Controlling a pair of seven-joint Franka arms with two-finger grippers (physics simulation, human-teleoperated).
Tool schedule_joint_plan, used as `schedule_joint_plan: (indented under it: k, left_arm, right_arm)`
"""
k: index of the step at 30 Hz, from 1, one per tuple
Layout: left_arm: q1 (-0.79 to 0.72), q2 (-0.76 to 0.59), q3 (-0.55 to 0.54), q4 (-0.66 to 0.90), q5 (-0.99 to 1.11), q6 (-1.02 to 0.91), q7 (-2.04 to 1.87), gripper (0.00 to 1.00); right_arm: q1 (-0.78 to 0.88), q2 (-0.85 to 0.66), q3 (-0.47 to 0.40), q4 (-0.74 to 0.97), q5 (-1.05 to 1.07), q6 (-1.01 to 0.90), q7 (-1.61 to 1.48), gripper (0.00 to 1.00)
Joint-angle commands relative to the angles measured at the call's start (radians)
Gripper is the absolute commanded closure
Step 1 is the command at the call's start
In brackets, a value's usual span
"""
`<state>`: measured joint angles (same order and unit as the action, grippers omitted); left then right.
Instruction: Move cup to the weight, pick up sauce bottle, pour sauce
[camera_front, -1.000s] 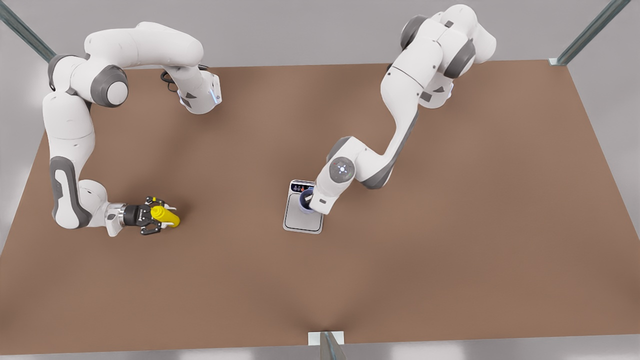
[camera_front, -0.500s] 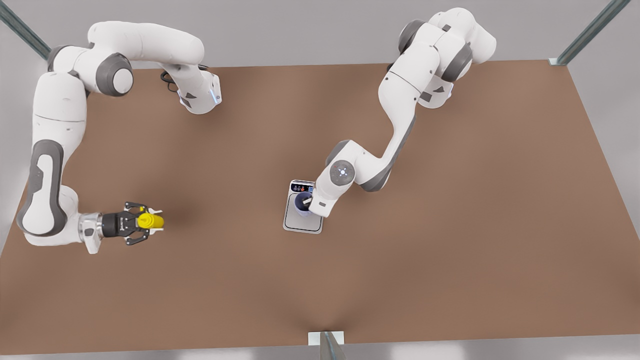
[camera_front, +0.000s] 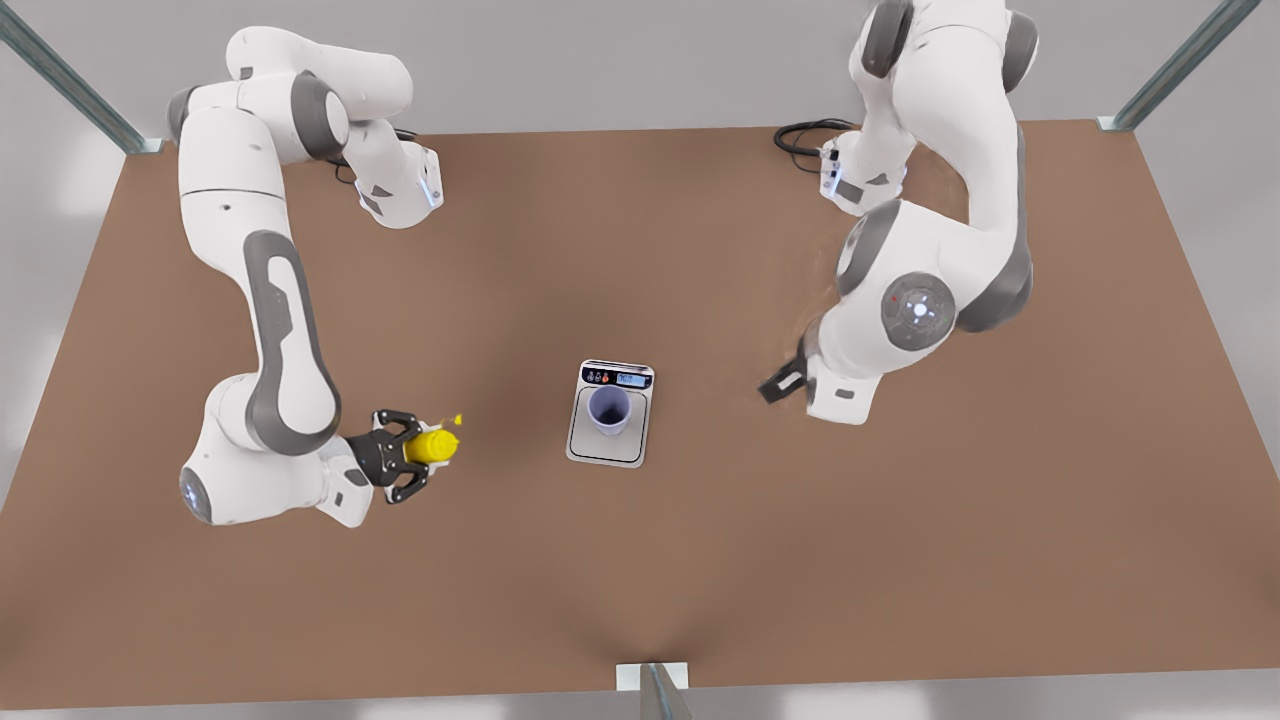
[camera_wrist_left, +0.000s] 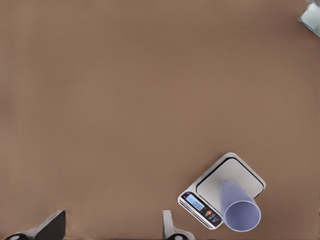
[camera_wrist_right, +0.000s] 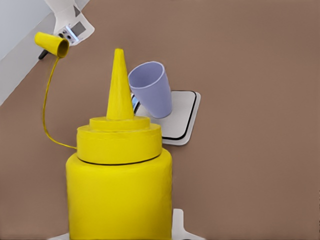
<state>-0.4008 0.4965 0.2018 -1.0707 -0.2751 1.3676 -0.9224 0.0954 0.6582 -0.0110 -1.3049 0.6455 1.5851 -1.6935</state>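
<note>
The lavender cup (camera_front: 609, 408) stands upright on the weight (camera_front: 606, 452), a flat silver scale with a lit display, near the table's middle. In the left wrist view the cup (camera_wrist_left: 240, 208) and weight (camera_wrist_left: 226, 171) lie well away from my left gripper (camera_wrist_left: 110, 231), which is open and holds nothing. In the front view my left gripper (camera_front: 785, 384) hangs to the right of the weight. My right gripper (camera_front: 418, 452) is shut on the yellow sauce bottle (camera_front: 432, 445), left of the weight. The bottle (camera_wrist_right: 120, 185) points its nozzle toward the cup (camera_wrist_right: 150, 90); its cap (camera_wrist_right: 51, 44) dangles on a tether.
Both arm bases (camera_front: 400, 190) (camera_front: 860, 180) stand at the table's far edge with black cables. Metal frame posts (camera_front: 1170, 70) rise at the far corners, and a bracket (camera_front: 650, 676) sits at the front edge. Bare brown tabletop (camera_front: 900, 560) surrounds the weight.
My left gripper let go of the cup and drew back up and to the front view's right. My right gripper carried the sauce bottle rightward toward the weight.
</note>
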Motion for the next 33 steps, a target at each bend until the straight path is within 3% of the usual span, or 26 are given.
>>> schedule_joint_plan:
  k: [1,3,4,6,7,8,9,18,26,29,33]
  left_arm:
    - [0.017,0.001,-0.001,0.008,-0.042,-0.011,0.023,0.00]
    - [0.212,0.001,0.004,0.037,0.019,-0.080,0.460,0.00]
    - [0.201,-0.001,0.001,0.038,0.233,-0.152,0.767,0.00]
    - [0.224,-0.145,-0.010,-0.005,0.284,-0.200,0.925,0.00]
    - [0.293,-0.240,-0.113,-0.101,0.293,-0.154,0.924,0.00]
    - [0.310,-0.387,-0.168,-0.328,0.369,-0.023,0.922,0.00]
    - [0.310,-0.469,-0.168,-0.495,0.369,0.109,0.922,0.00]
    - [0.295,-0.429,-0.166,-0.514,0.366,0.127,0.922,0.00]
    - [0.293,-0.424,-0.166,-0.515,0.366,0.111,0.924,0.00]
    - [0.293,-0.421,-0.166,-0.511,0.369,0.117,0.924,0.00]
    - [0.293,-0.406,-0.166,-0.511,0.367,0.114,0.922,0.00]
  right_arm:
    - [0.007,-0.006,0.000,-0.002,-0.003,-0.002,0.008,0.54]
    - [0.067,-0.045,0.000,-0.011,-0.032,0.015,0.089,0.54]
    - [0.112,-0.054,0.000,-0.013,-0.049,0.033,0.144,0.54]
    - [0.191,-0.069,-0.001,-0.011,-0.084,0.081,0.221,0.54]
    - [0.227,-0.083,-0.001,-0.013,-0.122,0.093,0.262,0.54]
    - [0.259,-0.092,-0.001,-0.016,-0.136,0.098,0.287,0.54]
    - [0.277,-0.101,-0.001,-0.016,-0.156,0.099,0.322,0.54]
    - [0.353,-0.115,-0.003,-0.007,-0.228,0.116,0.371,0.54]
    - [0.012,-0.129,-0.001,-0.102,0.330,-0.020,0.124,0.54]
    - [-0.132,-0.118,-0.001,-0.114,0.387,-0.102,-0.101,0.54]
    - [-0.186,-0.083,-0.001,-0.125,0.436,-0.163,-0.227,0.54]
